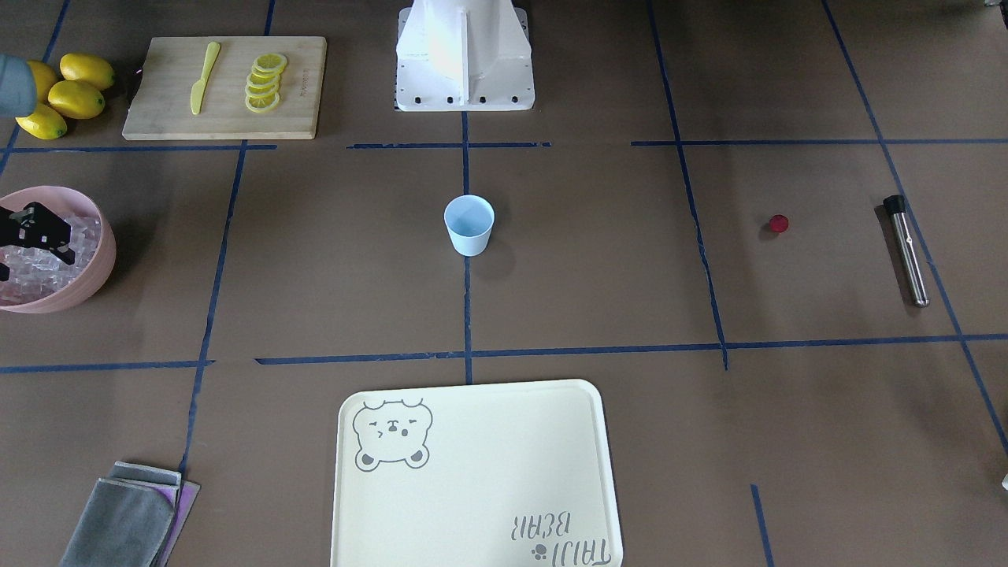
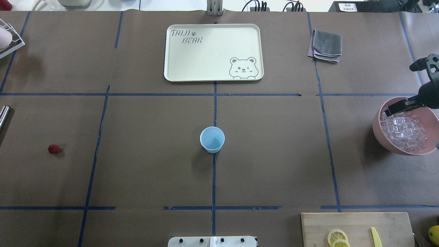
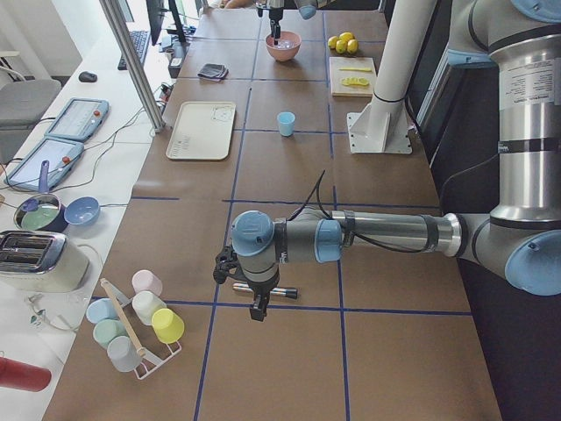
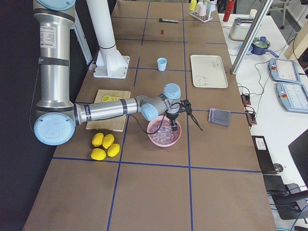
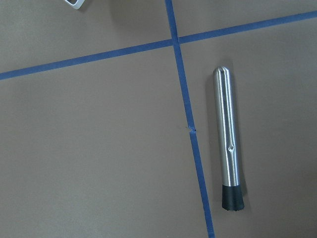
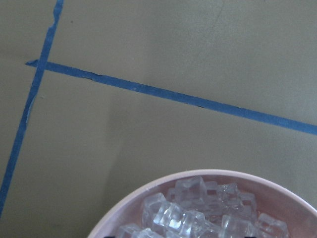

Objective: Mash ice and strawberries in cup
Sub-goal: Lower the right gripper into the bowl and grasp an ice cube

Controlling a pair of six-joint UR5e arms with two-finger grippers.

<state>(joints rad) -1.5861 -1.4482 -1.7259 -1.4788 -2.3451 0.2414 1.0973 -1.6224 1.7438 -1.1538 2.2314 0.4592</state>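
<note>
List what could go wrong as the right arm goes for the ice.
1. The small clear ice cubes are piled in the large pink bowl; the open right gripper may lose a slick cube or nudge the bowl's rim.
2. The small pale blue plastic cup stands empty and unheld far from the bowl; a dropped cube could miss or tip it.
3. The round red raspberry lies loose and might roll when grasped.
</note>
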